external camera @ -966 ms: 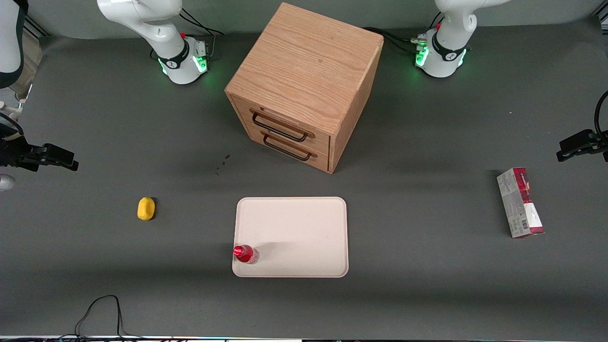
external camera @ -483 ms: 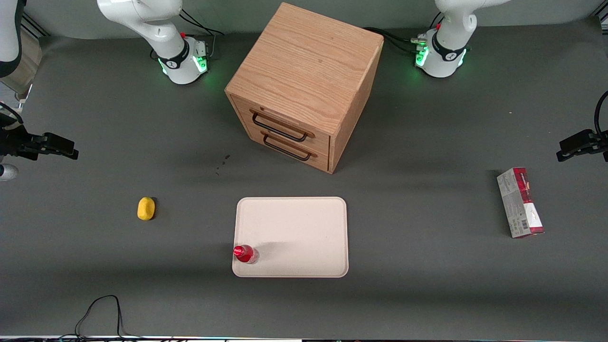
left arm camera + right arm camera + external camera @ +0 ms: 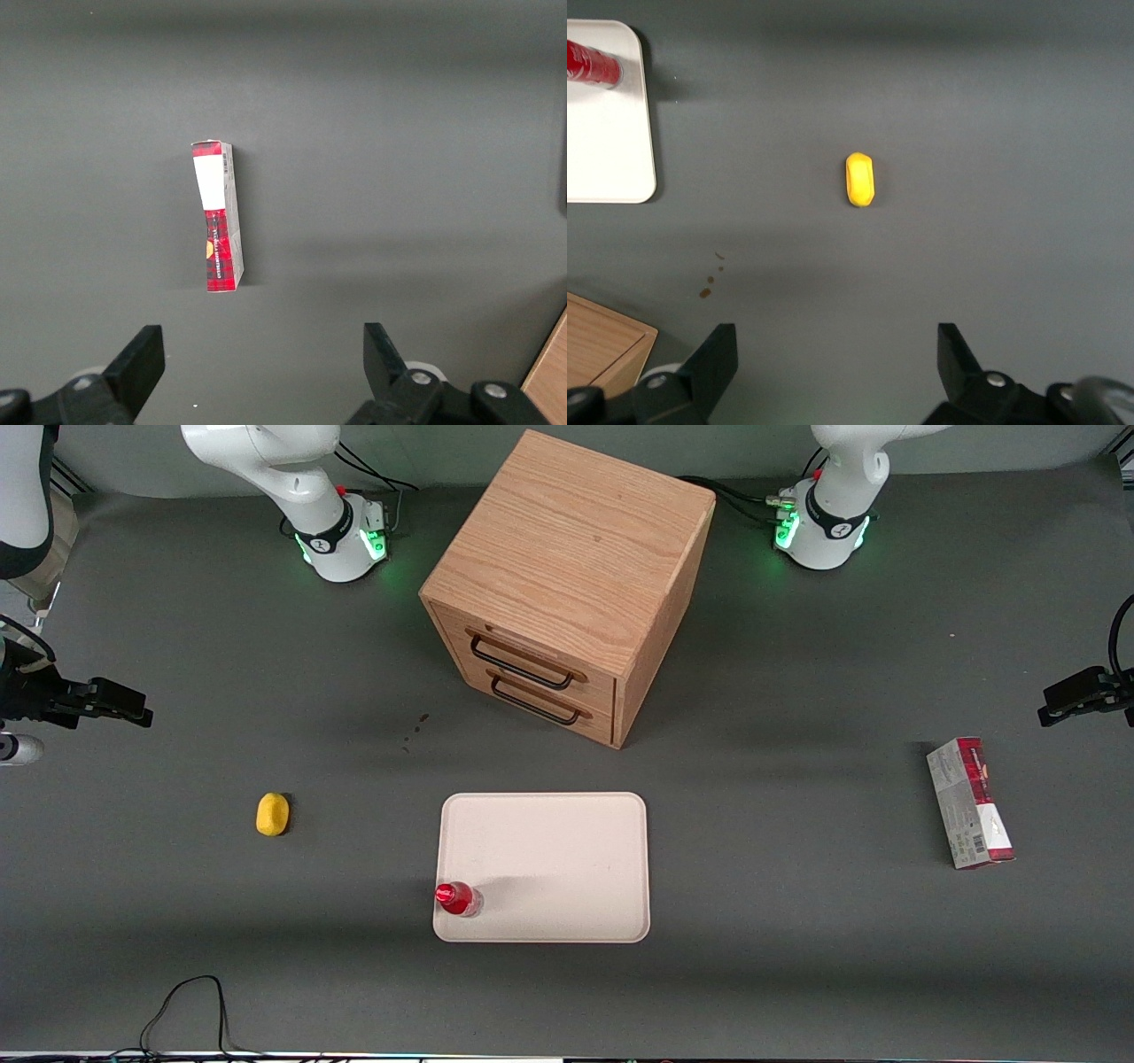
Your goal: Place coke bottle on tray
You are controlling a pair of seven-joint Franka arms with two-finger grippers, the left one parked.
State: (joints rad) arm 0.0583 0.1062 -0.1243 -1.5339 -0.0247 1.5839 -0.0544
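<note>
A dark grey table (image 3: 797, 957) fills the scene, with a wooden two-drawer cabinet (image 3: 567, 584) standing near its edge farthest from the front camera, both drawers shut, black handles facing the camera at a slant. In front of the cabinet, nearer the camera, lies the tray (image 3: 567, 859), flat on the table. And there's the coke bottle (image 3: 457, 898), standing upright on the tray, tucked into the tray's corner nearest the camera on the working arm's end, right against the rim. The wrist camera on the working arm catches it too: the coke bottle (image 3: 592, 64) sits just inside the tray (image 3: 611, 150) at a rounded corner.

The gripper (image 3: 106, 701) hangs well away from all that, high over the working arm's end of the table, close to the table's edge there. Its fingers (image 3: 713, 359) are spread wide with nothing between them, only bare table showing in the gap.

A small yellow lump (image 3: 273, 814) lies on the table between the gripper and the tray, well apart from both; from the wrist it shows as the same yellow lump (image 3: 860, 180), alone on the grey. A few dark specks (image 3: 709, 285) mark the table near the cabinet's corner. Toward the parked arm's end a red-and-grey carton (image 3: 969, 802) stands on its long narrow side on the table.
</note>
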